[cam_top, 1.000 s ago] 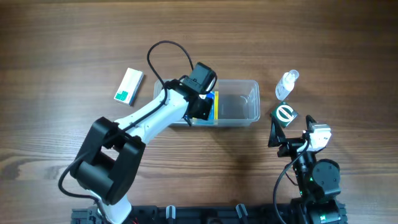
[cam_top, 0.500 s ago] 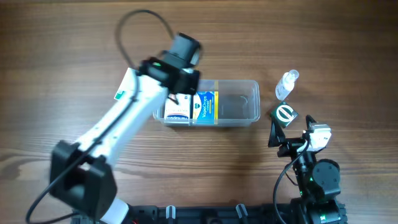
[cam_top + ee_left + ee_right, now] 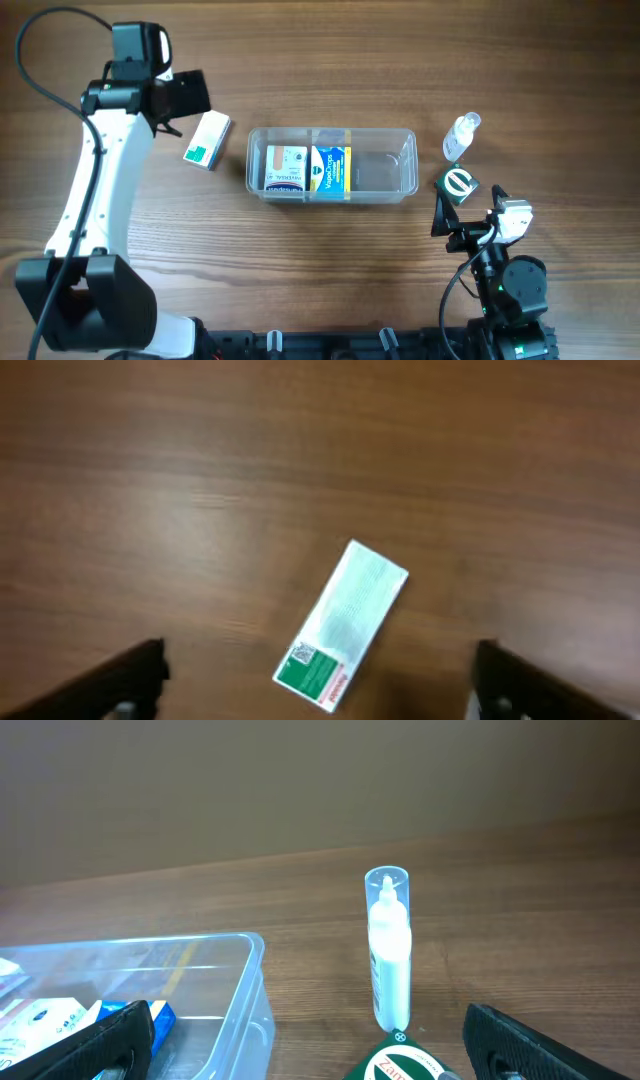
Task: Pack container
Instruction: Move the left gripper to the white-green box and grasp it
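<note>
The clear container (image 3: pixel 384 172) lies mid-table and holds a white-and-orange box (image 3: pixel 286 170) beside a blue-and-yellow box (image 3: pixel 330 168). A white box with a green end (image 3: pixel 207 138) lies flat on the wood to its left. My left gripper (image 3: pixel 185 97) hovers just up-left of that box, open and empty. In the left wrist view the box (image 3: pixel 342 624) lies between the wide-spread fingers (image 3: pixel 135 675). My right gripper (image 3: pixel 468 205) stands open and empty near the front right. A green box (image 3: pixel 400 1065) and an upright clear bottle (image 3: pixel 388 955) are just ahead of it.
In the right wrist view the container's near wall (image 3: pixel 250 1005) stands to the left of the bottle, with the blue box (image 3: pixel 140 1020) visible inside. The bottle (image 3: pixel 461 136) and green box (image 3: pixel 459 184) sit right of the container. Both arm bases stand at the front edge.
My left arm rose out of the container and swung left to over the white-and-green box. Its jaws opened, and the blue-and-yellow box stayed in the container. The right arm has not moved.
</note>
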{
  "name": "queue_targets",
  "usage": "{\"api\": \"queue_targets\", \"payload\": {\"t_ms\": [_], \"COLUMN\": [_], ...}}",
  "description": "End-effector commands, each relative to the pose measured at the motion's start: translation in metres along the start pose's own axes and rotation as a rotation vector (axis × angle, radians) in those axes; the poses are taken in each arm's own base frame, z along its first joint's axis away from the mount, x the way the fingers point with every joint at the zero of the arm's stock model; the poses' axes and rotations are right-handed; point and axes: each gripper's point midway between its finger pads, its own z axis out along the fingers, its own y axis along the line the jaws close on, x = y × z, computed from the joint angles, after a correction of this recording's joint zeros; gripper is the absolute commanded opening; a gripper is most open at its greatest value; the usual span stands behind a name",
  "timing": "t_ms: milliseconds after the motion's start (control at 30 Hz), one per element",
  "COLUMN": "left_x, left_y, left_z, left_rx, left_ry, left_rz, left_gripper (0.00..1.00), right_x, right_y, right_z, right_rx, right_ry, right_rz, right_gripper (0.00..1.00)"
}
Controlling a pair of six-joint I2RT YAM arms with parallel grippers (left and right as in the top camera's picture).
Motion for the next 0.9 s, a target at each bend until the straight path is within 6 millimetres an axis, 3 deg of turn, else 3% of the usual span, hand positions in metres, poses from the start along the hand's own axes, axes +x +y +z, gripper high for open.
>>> {"api": "queue_targets", "payload": {"t_ms": [0, 267, 500, 733, 867], "left_x": [0.009, 0.046, 0.074, 0.085, 0.085], "left_y": [-0.010, -0.025, -0.024, -0.024, -0.022], "left_z": [0.024, 0.077, 0.114, 0.127, 0.128], "left_rx": [0.068, 0.176, 0.187, 0.190, 0.185], "left_ry": [0.059, 0.204, 0.304, 0.342, 0.345], "left_rz": [0.228, 0.390, 0.436, 0.434, 0.434], "left_gripper": [0.99, 1.00, 1.00, 0.99, 0.90], "right_x": [0.000, 0.000, 0.000, 0.000, 0.000], "right_y": [0.001, 0.001, 0.001, 0.001, 0.001], "right_z": [0.000, 0.000, 0.000, 0.000, 0.000], "right_rx": [-0.009, -0.009, -0.009, -0.009, -0.009], "right_ry": [-0.002, -0.002, -0.002, -0.002, -0.002], "right_rz": [-0.010, -0.010, -0.010, -0.010, -0.010], "right_gripper": [1.00, 1.00, 1.00, 0.99, 1.00]}}
